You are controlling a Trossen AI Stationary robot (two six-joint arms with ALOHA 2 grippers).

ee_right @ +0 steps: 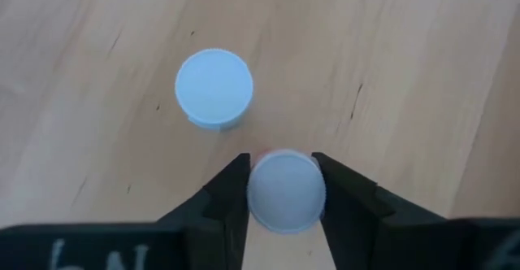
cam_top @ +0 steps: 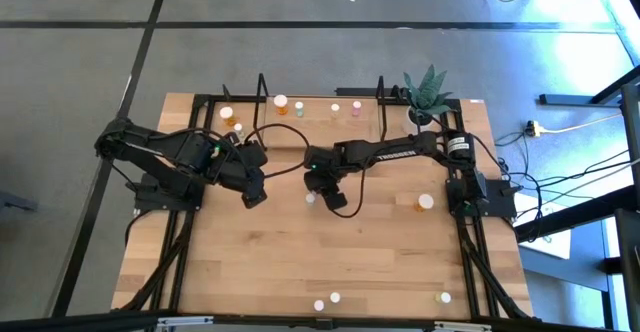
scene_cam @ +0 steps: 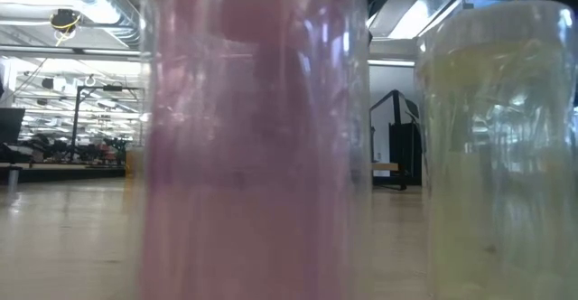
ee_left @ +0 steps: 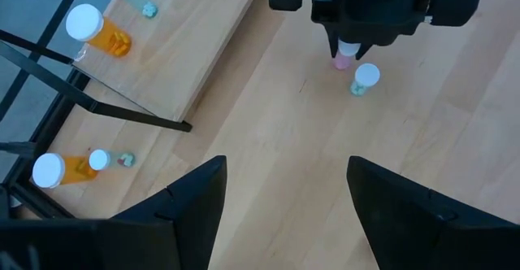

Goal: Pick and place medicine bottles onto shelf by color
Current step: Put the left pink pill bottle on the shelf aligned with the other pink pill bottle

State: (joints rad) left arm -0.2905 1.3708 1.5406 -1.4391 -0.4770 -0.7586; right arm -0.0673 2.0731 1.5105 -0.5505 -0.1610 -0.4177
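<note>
A pink bottle [ee_right: 284, 190] with a white cap stands upright on the wooden table, and my right gripper [ee_right: 283, 195] is shut on it near the table's middle [cam_top: 320, 188]. Next to it stands a pale greenish bottle [ee_right: 214, 87], also white-capped [ee_left: 364, 78]. My left gripper [ee_left: 284, 197] hangs open above bare table to the left of both [cam_top: 254, 194]. The shelf [cam_top: 310, 122] runs along the far edge with several bottles on it, orange ones [ee_left: 99, 31] among them. Two bottles, pink [scene_cam: 253, 137] and yellowish [scene_cam: 497, 155], fill the low view. My right gripper pinches the pink bottle's white cap [ee_right: 258, 190] between its two fingers, one on each side. The fingers [ee_right: 227, 201] come steeply from above. The bottle stands upright with its base on the table [ee_left: 344, 60].
An orange bottle [cam_top: 424, 202] lies toward the table's right. Three more bottles [cam_top: 335, 298] stand at the near edge. A potted plant [cam_top: 426, 97] stands at the shelf's right end. Black upright loops [cam_top: 262, 90] rise from the shelf. Bare wood lies between the arms and the near edge.
</note>
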